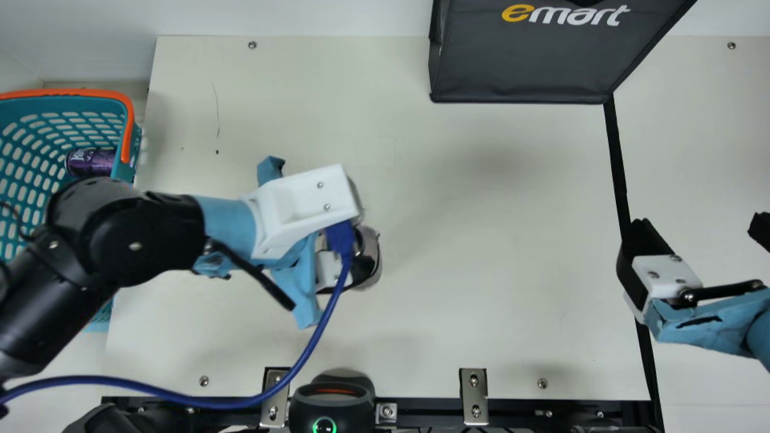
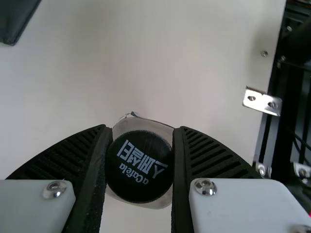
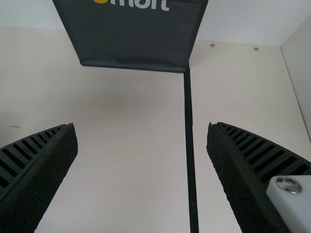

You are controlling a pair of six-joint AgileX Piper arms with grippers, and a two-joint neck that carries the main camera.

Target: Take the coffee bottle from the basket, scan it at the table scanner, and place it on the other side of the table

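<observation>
When viewed in the main view, holds one coffee bottle (image 1: pixel 374 258) in the left gripper (image 1: pixel 355 255), beyond one scanner (image 1: pixel 328 394) on the near side of the table (image 1: pixel 511 300) and apart from it. Has the right gripper (image 1: pixel 701 231) at the right, with fingers apart. Includes one purple can (image 1: pixel 90 162) with pale lettering in one teal basket (image 1: pixel 128 171), plus yellow and white lettering on one dark bag (image 1: pixel 529 66).

In the left wrist view, pinches the bottle between two ribbed fingers, with white writing across its black cap (image 2: pixel 139 167).

In the right wrist view, spreads the right gripper (image 3: pixel 142 128) wide, with one black strip (image 3: pixel 190 136) between its two fingers.
</observation>
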